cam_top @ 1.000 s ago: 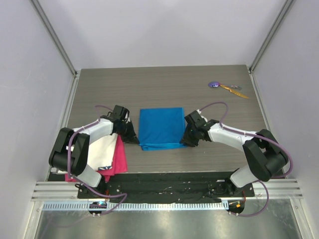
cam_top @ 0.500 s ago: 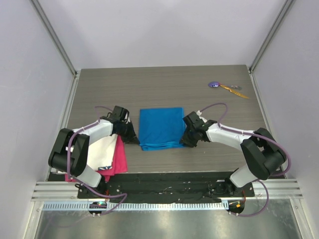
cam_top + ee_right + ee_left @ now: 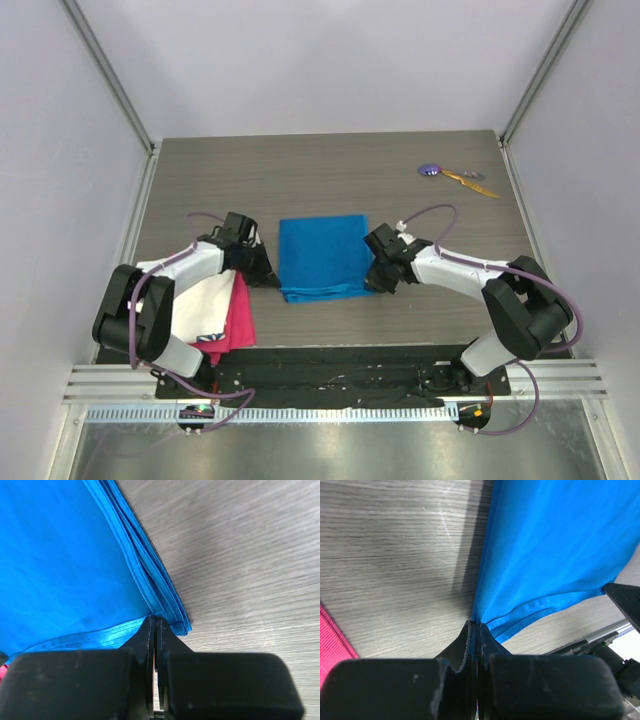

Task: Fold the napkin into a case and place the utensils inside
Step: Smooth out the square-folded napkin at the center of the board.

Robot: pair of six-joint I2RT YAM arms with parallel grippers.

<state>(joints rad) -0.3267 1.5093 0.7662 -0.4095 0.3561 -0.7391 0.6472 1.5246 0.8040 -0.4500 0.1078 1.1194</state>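
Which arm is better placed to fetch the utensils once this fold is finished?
Right. The utensils lie at the table's far right corner, on the right gripper's side; the left gripper sits across the napkin. Both grippers are shut on the napkin's near corners.

Top camera looks down; both wrist cameras closely face the napkin [image 3: 322, 258].

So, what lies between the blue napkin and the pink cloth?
The left claw, shut on the napkin corner, and some bare table; the top view shows it.
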